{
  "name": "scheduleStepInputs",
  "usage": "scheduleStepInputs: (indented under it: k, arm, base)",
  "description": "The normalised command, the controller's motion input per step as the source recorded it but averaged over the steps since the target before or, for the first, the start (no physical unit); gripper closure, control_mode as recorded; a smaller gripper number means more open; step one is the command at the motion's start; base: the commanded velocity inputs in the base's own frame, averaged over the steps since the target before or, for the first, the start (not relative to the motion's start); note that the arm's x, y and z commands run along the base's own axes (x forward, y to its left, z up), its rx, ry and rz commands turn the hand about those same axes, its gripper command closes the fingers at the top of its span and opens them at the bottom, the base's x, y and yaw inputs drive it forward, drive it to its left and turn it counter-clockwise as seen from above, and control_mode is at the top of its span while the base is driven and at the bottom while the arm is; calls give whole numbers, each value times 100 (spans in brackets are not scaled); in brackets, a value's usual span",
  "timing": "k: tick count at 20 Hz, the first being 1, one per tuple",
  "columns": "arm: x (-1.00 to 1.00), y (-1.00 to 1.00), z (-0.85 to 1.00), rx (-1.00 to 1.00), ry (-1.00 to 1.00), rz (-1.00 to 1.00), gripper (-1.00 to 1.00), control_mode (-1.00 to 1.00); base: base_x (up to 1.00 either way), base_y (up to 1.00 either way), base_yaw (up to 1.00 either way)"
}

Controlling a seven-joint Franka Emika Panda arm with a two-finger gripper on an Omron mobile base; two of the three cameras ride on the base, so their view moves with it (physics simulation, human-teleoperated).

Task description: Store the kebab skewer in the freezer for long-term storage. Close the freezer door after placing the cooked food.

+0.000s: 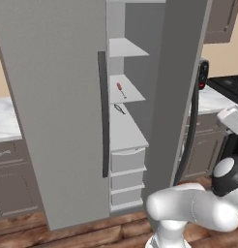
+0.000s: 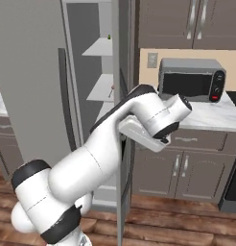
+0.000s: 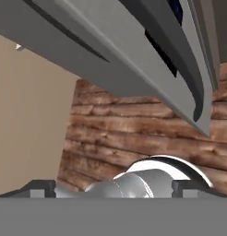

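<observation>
The tall two-door freezer [image 1: 53, 97] is matte grey with white inner shelves [image 1: 125, 48] and a dark handle. The thin kebab skewer [image 1: 120, 89] carries reddish-brown meat. The plank floor [image 1: 82, 235] is brown wood-grain.

The freezer [image 1: 126, 121] stood open in the middle, its shelves stacked above a column of drawers [image 1: 126, 177]. On the second shelf down lay the kebab skewer [image 1: 121, 89], and a second thin utensil [image 1: 119, 109] lay on the shelf just below it. The freezer door [image 1: 176, 92] swung out to the right of the compartment, and the wider door [image 1: 53, 111] stood to its left. Right of the freezer ran the bench [image 2: 211, 115], with the microwave [image 2: 192, 79] on it against the wall, cabinets [image 2: 187, 168] beneath it and more above. The arm reached beside the freezer door's edge.
</observation>
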Motion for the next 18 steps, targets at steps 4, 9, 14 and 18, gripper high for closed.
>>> scheduleStepInputs:
  k: [4,9,14,18]
  arm:
    - [37,3,0,8,-10,1,-100,-100]
    - [44,10,-7,2,-15,0,-100,-100]
    - [32,4,-18,0,-13,0,-100,-100]
    - [36,17,-11,0,-16,0,-100,-100]
  base:
    - [0,0,0]
    - [0,0,0]
    - [0,0,0]
    - [0,0,0]
